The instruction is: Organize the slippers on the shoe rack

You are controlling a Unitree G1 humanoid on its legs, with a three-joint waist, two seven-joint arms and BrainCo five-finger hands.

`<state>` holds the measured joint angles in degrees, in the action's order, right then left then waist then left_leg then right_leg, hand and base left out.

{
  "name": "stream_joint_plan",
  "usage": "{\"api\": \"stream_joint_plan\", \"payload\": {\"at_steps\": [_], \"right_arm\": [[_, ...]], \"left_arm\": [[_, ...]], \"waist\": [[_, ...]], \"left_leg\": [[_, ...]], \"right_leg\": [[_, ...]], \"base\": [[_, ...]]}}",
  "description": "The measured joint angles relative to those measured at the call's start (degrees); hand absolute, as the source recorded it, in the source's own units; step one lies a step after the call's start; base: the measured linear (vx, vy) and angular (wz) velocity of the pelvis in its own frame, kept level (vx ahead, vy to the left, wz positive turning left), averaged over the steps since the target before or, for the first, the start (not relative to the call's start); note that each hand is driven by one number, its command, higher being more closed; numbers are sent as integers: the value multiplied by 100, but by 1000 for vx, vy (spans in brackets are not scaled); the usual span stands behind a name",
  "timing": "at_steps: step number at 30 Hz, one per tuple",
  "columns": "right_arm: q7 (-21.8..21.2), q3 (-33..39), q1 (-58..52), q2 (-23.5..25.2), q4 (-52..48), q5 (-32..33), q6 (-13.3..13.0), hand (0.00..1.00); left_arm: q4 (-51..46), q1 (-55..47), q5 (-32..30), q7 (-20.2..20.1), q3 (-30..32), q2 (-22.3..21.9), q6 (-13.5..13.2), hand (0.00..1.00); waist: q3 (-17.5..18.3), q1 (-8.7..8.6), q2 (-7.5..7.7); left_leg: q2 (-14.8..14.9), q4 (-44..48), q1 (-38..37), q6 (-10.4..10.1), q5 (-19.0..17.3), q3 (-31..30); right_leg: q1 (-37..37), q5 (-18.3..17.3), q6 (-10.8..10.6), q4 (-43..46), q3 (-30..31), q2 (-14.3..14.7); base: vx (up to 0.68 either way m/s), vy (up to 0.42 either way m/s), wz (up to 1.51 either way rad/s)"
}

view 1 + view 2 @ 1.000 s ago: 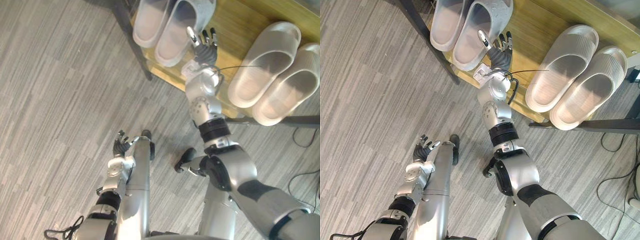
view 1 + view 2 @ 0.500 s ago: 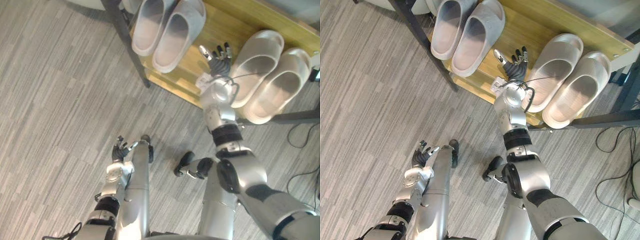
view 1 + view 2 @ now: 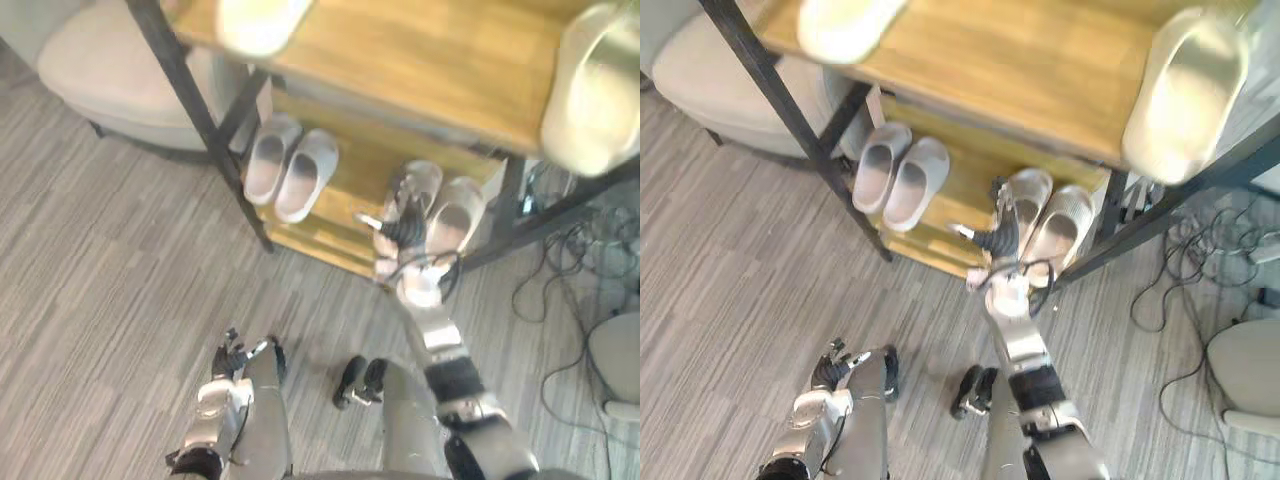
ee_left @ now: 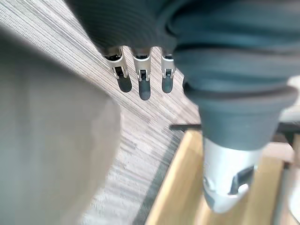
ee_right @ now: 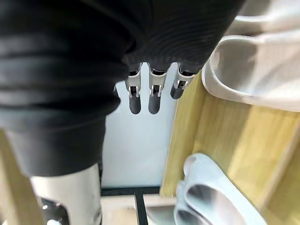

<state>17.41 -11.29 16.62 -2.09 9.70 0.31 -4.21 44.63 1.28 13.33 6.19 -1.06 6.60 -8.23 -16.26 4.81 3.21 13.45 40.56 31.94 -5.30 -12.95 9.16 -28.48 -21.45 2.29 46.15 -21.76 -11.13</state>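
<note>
Squaring the right slipper pair (image 3: pixel 455 215), centre frame, low on the shoe rack (image 3: pixel 400 50): push heels evenly with your right robot hand (image 3: pixel 397 222) (fingers straight, empty); left robot hand (image 3: pixel 230 358) open, lower left.

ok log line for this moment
right hand open, empty, by right pair | left hand open, idle | slippers: left pair, right pair on lower shelf

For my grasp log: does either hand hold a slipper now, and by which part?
Nothing is held. The right hand is open near the slippers; the left hand is open over the floor.
</note>
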Motion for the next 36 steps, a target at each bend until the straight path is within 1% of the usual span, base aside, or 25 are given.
{"api": "stream_joint_plan", "payload": {"at_steps": [2,3,4,5,7,8,9,10,11,12,14,16,17,18,19,21,22,24,25,27,28,29,30,31,36], "right_arm": [[-215,-117,-517,29,6,-180,-1,0],[-272,-130,-652,40,14,-248,-2,0],[-483,-126,-1065,120,164,-273,-48,0],[-521,-126,-1126,127,239,-278,-60,0],[-743,-39,-1455,55,1089,-463,-75,0],[-769,-24,-1501,33,1213,-493,-73,0],[-842,5,-1667,-61,1637,-523,-61,0],[-866,36,-1738,-88,1802,-561,-55,0],[-928,204,-1937,-141,2285,-818,-40,0],[-941,235,-1986,-151,2420,-892,-34,0],[-985,487,-2279,-223,3226,-1176,-24,0],[-1004,628,-2357,-231,3575,-1180,-35,0],[-966,880,-2344,-226,3752,-1292,-57,0],[-954,1006,-2313,-270,3920,-1398,-98,0],[-952,1052,-2312,-273,3954,-1409,-104,0],[-893,1274,-2292,-265,4183,-1449,-131,0],[-888,1297,-2288,-262,4204,-1453,-132,0],[-881,1366,-2230,-283,4378,-1558,-144,0],[-881,1371,-2231,-285,4382,-1562,-144,0],[-878,1478,-2215,-287,4430,-1563,-142,0],[-877,1487,-2215,-287,4432,-1565,-142,0],[-875,1520,-2199,-292,4493,-1563,-150,0],[-875,1517,-2196,-298,4509,-1564,-150,0],[-878,1515,-2196,-314,4526,-1563,-152,0],[-886,1429,-2201,-400,4524,-1565,-149,0]], "left_arm": [[57,-100,-150,-64,-238,-10,14,0],[86,-116,-199,-86,-309,-12,15,0],[251,-143,-319,-157,-634,-29,24,0],[292,-145,-329,-162,-701,-32,25,0],[504,-155,-469,-230,-970,-138,101,0],[503,-152,-483,-253,-1000,-150,113,0],[501,-206,-511,-289,-1098,-167,125,0],[500,-209,-543,-290,-1139,-162,126,0],[485,-207,-608,-284,-1178,-149,120,0],[474,-207,-633,-282,-1192,-138,119,0],[424,-208,-838,-221,-1301,-72,102,0],[333,-200,-942,-141,-1438,-25,100,0],[135,-204,-1119,-76,-1597,61,71,0],[-162,-206,-1224,-56,-1837,148,45,0],[-264,-213,-1231,-56,-1906,168,16,0],[-1148,-372,-1308,-70,-2262,181,-129,0],[-1273,-390,-1309,-76,-2311,181,-141,0],[-2287,-552,-1225,-178,-2758,214,-289,0],[-2363,-562,-1208,-190,-2794,228,-295,0],[-3352,-604,-1192,-324,-3179,393,-379,0],[-3431,-610,-1189,-336,-3200,398,-388,0],[-3880,-649,-1125,-446,-3284,512,-494,0],[-4007,-651,-1089,-472,-3311,545,-519,0],[-4409,-644,-1080,-555,-3333,643,-594,0],[-5024,-526,-1016,-531,-3308,745,-710,0]], "waist": [[191,-78,65],[247,-104,81],[409,-191,123],[443,-212,136],[558,-387,129],[575,-409,118],[628,-430,77],[635,-444,51],[681,-470,-22],[692,-480,-43],[808,-511,-169],[851,-529,-216],[891,-542,-256],[909,-553,-280],[912,-549,-283],[1017,-538,-300],[1022,-539,-306],[1105,-524,-349],[1114,-522,-353],[1136,-524,-409],[1135,-524,-412],[1156,-524,-440],[1169,-520,-450],[1254,-522,-478],[1319,-521,-541]], "left_leg": [[-74,-396,-396,18,91,132],[-107,-508,-486,10,123,148],[-207,-961,-838,16,265,254],[-232,-1059,-904,20,298,276],[-411,-1785,-1458,58,562,387],[-429,-1873,-1527,60,591,408],[-498,-2133,-1732,79,685,443],[-521,-2252,-1826,84,716,455],[-592,-2539,-2067,100,809,477],[-615,-2628,-2144,106,834,478],[-703,-3101,-2568,121,980,479],[-743,-3314,-2739,127,1060,475],[-781,-3516,-2887,136,1154,467],[-808,-3678,-3046,138,1217,437],[-815,-3712,-3094,140,1228,430],[-884,-3904,-3283,162,1297,336],[-892,-3937,-3311,169,1312,316],[-921,-4077,-3409,197,1360,242],[-924,-4083,-3409,201,1362,240],[-977,-4213,-3490,239,1403,215],[-979,-4230,-3508,240,1406,214],[-985,-4317,-3610,244,1414,214],[-987,-4352,-3645,244,1418,214],[-989,-4411,-3661,240,1426,212],[-994,-4549,-3717,233,1448,206]], "right_leg": [[328,120,-66,-361,28,12],[396,160,-64,-459,39,12],[672,354,-95,-860,66,28],[713,390,-112,-938,78,31],[1179,670,-210,-1594,101,72],[1231,711,-221,-1677,105,81],[1412,831,-274,-1956,121,114],[1499,877,-296,-2068,125,127],[1728,984,-352,-2348,116,148],[1796,1007,-365,-2424,114,155],[2206,1167,-427,-2880,86,218],[2372,1224,-464,-3047,54,231],[2495,1296,-460,-3197,43,254],[2653,1351,-484,-3341,17,283],[2704,1366,-489,-3383,7,294],[2929,1430,-521,-3617,-94,318],[2968,1434,-526,-3651,-112,319],[3081,1479,-556,-3761,-164,324],[3081,1482,-556,-3765,-163,327],[3153,1545,-556,-3883,-159,353],[3166,1548,-556,-3893,-156,355],[3241,1564,-551,-3956,-130,380],[3262,1567,-554,-3974,-122,387],[3263,1575,-556,-4020,-113,405],[3275,1590,-552,-4114,-79,450]], "base": [[108,82,-5],[123,82,-7],[100,65,-7],[148,102,-6],[134,95,-5],[129,88,-8],[116,73,-6],[137,88,-6],[104,66,-1],[130,77,4],[114,54,6],[65,23,3],[49,20,6],[40,17,6],[3,27,13],[-19,33,17],[-6,21,23],[-4,18,14],[0,0,0],[0,0,0],[1,23,-5],[11,8,-6],[24,1,-7],[30,-4,-4],[45,-10,-4]]}}
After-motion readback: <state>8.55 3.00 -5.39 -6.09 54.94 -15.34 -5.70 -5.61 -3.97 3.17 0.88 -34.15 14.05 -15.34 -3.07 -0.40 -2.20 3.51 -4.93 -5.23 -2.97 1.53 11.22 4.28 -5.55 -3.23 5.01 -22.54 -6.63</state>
